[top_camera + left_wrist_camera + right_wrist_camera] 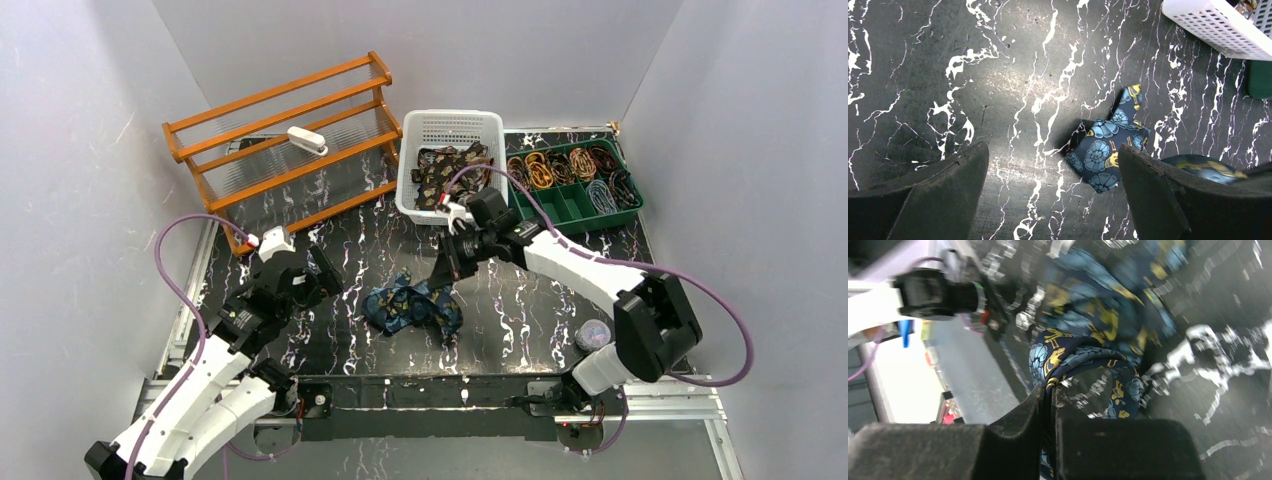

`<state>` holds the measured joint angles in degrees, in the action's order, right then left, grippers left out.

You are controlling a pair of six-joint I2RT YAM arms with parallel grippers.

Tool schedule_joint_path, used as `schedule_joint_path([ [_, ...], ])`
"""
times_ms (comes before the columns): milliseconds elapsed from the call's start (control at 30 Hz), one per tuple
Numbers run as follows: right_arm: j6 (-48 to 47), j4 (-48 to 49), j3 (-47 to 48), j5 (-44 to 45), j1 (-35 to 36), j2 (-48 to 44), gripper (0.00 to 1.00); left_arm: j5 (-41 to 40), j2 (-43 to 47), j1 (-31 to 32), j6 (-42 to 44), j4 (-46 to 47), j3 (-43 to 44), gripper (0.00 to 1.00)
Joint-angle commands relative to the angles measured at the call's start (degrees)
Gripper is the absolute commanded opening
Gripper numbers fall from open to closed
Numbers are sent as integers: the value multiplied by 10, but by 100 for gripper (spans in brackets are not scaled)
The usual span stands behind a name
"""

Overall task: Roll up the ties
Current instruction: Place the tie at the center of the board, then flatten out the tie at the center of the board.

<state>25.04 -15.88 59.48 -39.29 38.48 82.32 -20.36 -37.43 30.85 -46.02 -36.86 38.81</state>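
A dark blue tie (412,306) with teal and gold paisley lies crumpled on the black marbled table, front centre. My right gripper (441,276) is shut on a strip of it; in the right wrist view the fabric (1083,360) is pinched between the fingers (1023,415) and loops up from the heap. My left gripper (322,272) is open and empty, left of the tie; the left wrist view shows the tie's wide end (1105,145) lying between and beyond its jaws. More ties (450,172), dark brown with tan, fill the white basket (420,205).
A wooden rack (285,140) with a white object on it stands at the back left. A green divided tray (572,215) with rolled ties sits at the back right. A small round container (592,333) stands near the right arm's base.
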Motion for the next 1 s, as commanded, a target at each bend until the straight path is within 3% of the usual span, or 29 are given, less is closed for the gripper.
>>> schedule_joint_path([
  [0,-91,-107,-7,111,0,5,8,35,-11,-2,25,10,-4,98],
  [100,-87,-119,-45,176,0,-16,19,93,-27,-2,49,42,-13,98],
  [200,-85,-145,-71,216,1,-27,47,161,-42,-2,65,90,-34,98],
  [400,7,-146,-118,328,0,-131,80,260,-93,-2,67,155,-75,98],
  [600,112,-137,-175,342,0,-277,87,287,-139,2,87,184,-91,98],
  [833,212,-141,-261,212,0,-338,86,291,-184,37,109,214,-92,98],
  [967,258,-199,-281,312,0,-345,91,240,-226,83,104,222,-86,98],
])
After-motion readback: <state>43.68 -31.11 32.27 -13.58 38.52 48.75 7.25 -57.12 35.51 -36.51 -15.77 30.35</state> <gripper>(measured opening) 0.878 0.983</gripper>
